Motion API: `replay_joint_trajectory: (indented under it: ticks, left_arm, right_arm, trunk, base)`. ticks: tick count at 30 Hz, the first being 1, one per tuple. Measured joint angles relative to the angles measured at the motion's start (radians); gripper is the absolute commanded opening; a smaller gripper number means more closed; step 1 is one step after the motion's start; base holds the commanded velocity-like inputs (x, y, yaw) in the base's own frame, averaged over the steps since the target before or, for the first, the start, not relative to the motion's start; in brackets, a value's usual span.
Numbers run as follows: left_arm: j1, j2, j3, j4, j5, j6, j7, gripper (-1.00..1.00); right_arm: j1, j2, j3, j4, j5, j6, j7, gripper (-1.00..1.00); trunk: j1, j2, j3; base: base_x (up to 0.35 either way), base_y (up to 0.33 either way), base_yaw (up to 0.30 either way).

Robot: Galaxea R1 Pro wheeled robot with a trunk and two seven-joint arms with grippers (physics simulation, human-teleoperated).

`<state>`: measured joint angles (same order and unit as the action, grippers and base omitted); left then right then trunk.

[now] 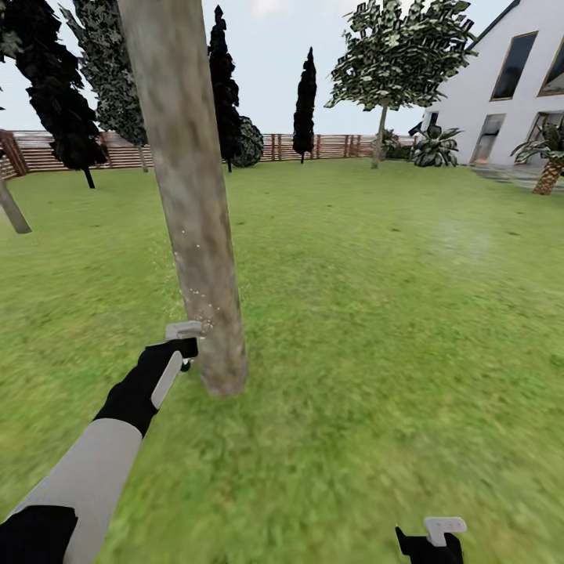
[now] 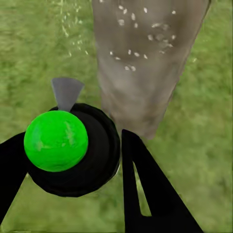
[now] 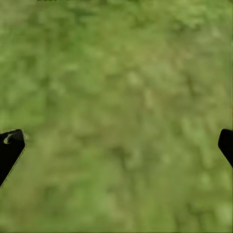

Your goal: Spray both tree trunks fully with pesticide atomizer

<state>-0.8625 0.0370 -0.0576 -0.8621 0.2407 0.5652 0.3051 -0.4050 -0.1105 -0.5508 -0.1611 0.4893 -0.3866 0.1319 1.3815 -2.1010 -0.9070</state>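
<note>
1. Left gripper (image 2: pixel 73 160) clamped around pesticide atomizer (image 2: pixel 68 145), green cap up, grey nozzle aimed at tree trunk (image 2: pixel 145 63).
2. Atomizer held just beside trunk base (image 1: pixel 215 345), above grass (image 1: pixel 376 329).
3. White pesticide specks (image 2: pixel 141 34) scattered on bark, some over lawn.
4. Right gripper (image 3: pixel 116 145) spread wide, nothing between fingers, low over grass.
5. Second tree (image 1: pixel 392 63) well apart, near house (image 1: pixel 509 86) and fence (image 1: pixel 313 145).

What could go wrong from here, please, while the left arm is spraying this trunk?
The white pesticide specks lie in scattered patches on the tree trunk, so much of the bark may stay uncovered. Some specks drift onto the grass, perhaps wasted. The left gripper holds the atomizer close to the trunk and might bump it.
</note>
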Motion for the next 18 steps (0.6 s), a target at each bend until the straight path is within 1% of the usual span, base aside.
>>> replay_joint_trajectory:
  ticks: [1, 3, 4, 5, 6, 7, 8, 9, 10, 11, 12, 13, 14, 15, 16, 17, 18]
  left_arm:
    - [-0.002, 0.004, 0.015, 0.0, 0.003, 0.01, -0.001, -1.0]
    - [-0.002, 0.0, 0.019, -0.001, 0.009, 0.056, -0.001, -1.0]
    - [-0.005, -0.006, 0.018, -0.003, 0.011, 0.065, -0.002, -1.0]
    - [-0.027, -0.017, 0.017, -0.008, 0.013, 0.072, -0.003, -1.0]
    - [-0.039, -0.035, 0.012, -0.009, 0.016, 0.076, -0.003, -1.0]
    - [-0.045, -0.045, 0.01, -0.011, 0.012, 0.085, -0.002, -1.0]
    - [-0.049, -0.047, 0.008, -0.024, 0.006, 0.099, -0.002, -1.0]
    - [-0.051, -0.044, 0.01, -0.04, 0.002, 0.112, -0.001, -1.0]
    - [-0.052, -0.034, 0.013, -0.066, -0.004, 0.12, -0.001, -1.0]
    - [-0.055, -0.01, 0.015, -0.098, -0.01, 0.152, -0.001, -1.0]
    - [-0.065, 0.006, 0.016, -0.111, -0.005, 0.171, -0.002, -1.0]
    - [-0.077, 0.019, 0.016, -0.119, -0.004, 0.184, -0.002, -1.0]
    - [-0.081, 0.023, 0.016, -0.121, 0.002, 0.188, -0.003, -1.0]
    - [-0.084, 0.021, 0.014, -0.123, 0.009, 0.191, -0.003, -1.0]
    - [-0.086, 0.012, 0.01, -0.125, 0.015, 0.192, -0.003, -1.0]
    - [-0.089, 0.0, 0.008, -0.126, 0.017, 0.192, -0.005, -1.0]
    - [-0.104, -0.02, 0.007, -0.126, 0.017, 0.193, -0.006, -1.0]
  right_arm:
    - [0.0, 0.0, 0.0, 0.0, 0.0, 0.0, 0.0, 1.0]
    - [0.0, 0.0, 0.0, 0.0, 0.0, 0.0, 0.0, 1.0]
    - [0.0, 0.0, 0.0, 0.0, 0.0, 0.0, 0.0, 1.0]
    - [0.0, 0.0, 0.0, 0.0, 0.0, 0.0, 0.0, 1.0]
    - [0.0, 0.0, 0.0, 0.0, 0.0, 0.0, 0.0, 1.0]
    - [0.0, 0.0, 0.0, 0.0, 0.0, 0.0, 0.0, 1.0]
    - [0.0, 0.0, 0.0, 0.0, 0.0, 0.0, 0.0, 1.0]
    - [0.0, 0.0, 0.0, 0.0, 0.0, 0.0, 0.0, 1.0]
    - [0.0, 0.0, 0.0, 0.0, 0.0, 0.0, 0.0, 1.0]
    - [0.0, 0.0, 0.0, 0.0, 0.0, 0.0, 0.0, 1.0]
    - [0.0, 0.0, 0.0, 0.0, 0.0, 0.0, 0.0, 1.0]
    - [0.0, 0.0, 0.0, 0.0, 0.0, 0.0, 0.0, 1.0]
    - [0.0, 0.0, 0.0, 0.0, 0.0, 0.0, 0.0, 1.0]
    - [0.0, 0.0, 0.0, 0.0, 0.0, 0.0, 0.0, 1.0]
    - [0.0, 0.0, 0.0, 0.0, 0.0, 0.0, 0.0, 1.0]
    - [0.0, 0.0, 0.0, 0.0, 0.0, 0.0, 0.0, 1.0]
    - [0.0, 0.0, 0.0, 0.0, 0.0, 0.0, 0.0, 1.0]
  trunk:
    - [0.0, 0.0, 0.0]
    - [0.0, 0.0, 0.0]
    - [0.0, 0.0, 0.0]
    - [0.0, 0.0, 0.0]
    - [0.0, 0.0, 0.0]
    - [0.0, 0.0, 0.0]
    - [0.0, 0.0, 0.0]
    - [0.0, 0.0, 0.0]
    - [0.0, 0.0, 0.0]
    - [0.0, 0.0, 0.0]
    - [0.0, 0.0, 0.0]
    - [0.0, 0.0, 0.0]
    - [0.0, 0.0, 0.0]
    - [0.0, 0.0, 0.0]
    - [0.0, 0.0, 0.0]
    - [0.0, 0.0, 0.0]
    - [0.0, 0.0, 0.0]
  base:
    - [0.0, 0.0, 0.037]
    - [0.0, 0.0, 0.014]
    - [0.0, 0.0, 0.003]
    - [0.0, 0.0, 0.001]
    - [0.0, 0.0, 0.0]
    - [0.0, 0.0, 0.0]
    - [0.0, 0.0, 0.0]
    - [0.0, 0.0, 0.0]
    - [0.0, 0.0, 0.0]
    - [0.0, 0.0, 0.0]
    - [0.0, 0.0, 0.0]
    - [0.0, 0.0, 0.0]
    - [0.0, 0.0, 0.0]
    - [0.0, 0.0, 0.0]
    - [0.0, 0.0, 0.0]
    - [0.0, 0.0, 0.0]
    - [0.0, 0.0, 0.0]
